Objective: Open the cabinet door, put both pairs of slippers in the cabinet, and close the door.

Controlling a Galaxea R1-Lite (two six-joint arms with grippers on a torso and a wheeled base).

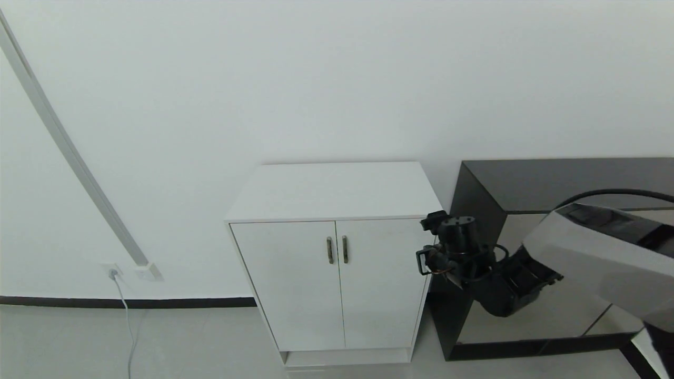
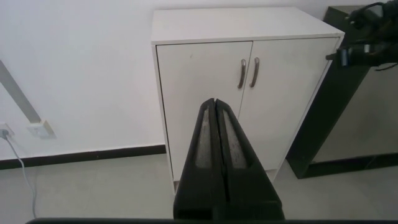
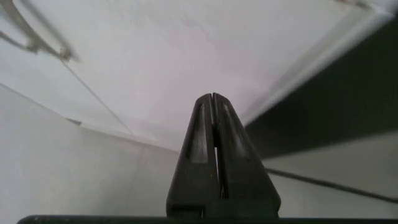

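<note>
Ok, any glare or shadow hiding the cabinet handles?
Head view: even light, no glare, handles plain to see; only the glossy front of the black unit mirrors the room. Left wrist view: handles equally clear beyond the shut left end effector.

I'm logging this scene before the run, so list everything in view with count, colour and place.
Cabinet: one, white, against the wall.
Doors: two, white, cabinet front, both shut.
Handles: two, dark, upright, where the doors meet.
Sideboard: one, black, glossy, at the cabinet's right.
Sockets: two, white, low on the wall left of the cabinet.
Cable: one, grey, from socket to floor.
Strip: one, pale grey, slanting down the wall.
Skirting: one, black, foot of the wall.
Right arm: black and silver, by the cabinet's right edge.
Left hand: black, shut, facing the doors.
Right hand: black, shut, near the cabinet.
</note>
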